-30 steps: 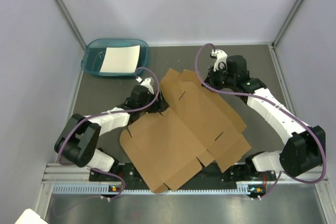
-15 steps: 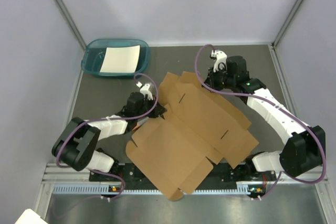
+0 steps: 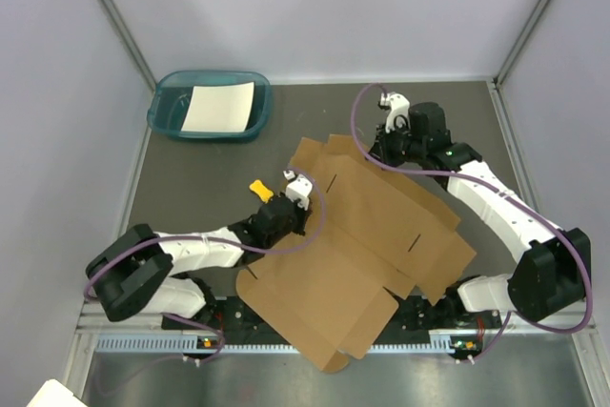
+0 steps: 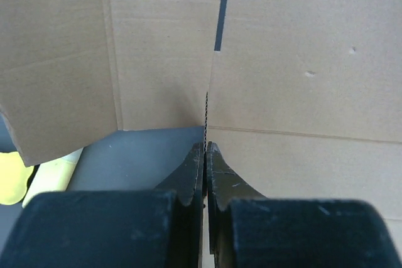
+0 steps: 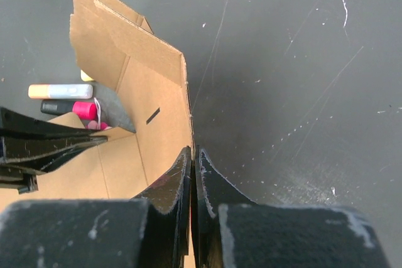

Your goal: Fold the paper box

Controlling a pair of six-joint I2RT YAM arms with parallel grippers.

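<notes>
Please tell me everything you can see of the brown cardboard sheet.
The paper box is a plain brown corrugated cardboard sheet, die-cut, with creases, flaps and short dark slits, not yet folded into shape. It spreads diagonally across the middle of the dark table, its near corner reaching over the front rail. The left gripper is shut on an edge at its left side; the right gripper is shut on its far edge, where a flap stands up.

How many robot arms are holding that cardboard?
2. The left arm reaches in from the near left, jaws shut on the box's left side; the right arm pinches its far edge.
</notes>
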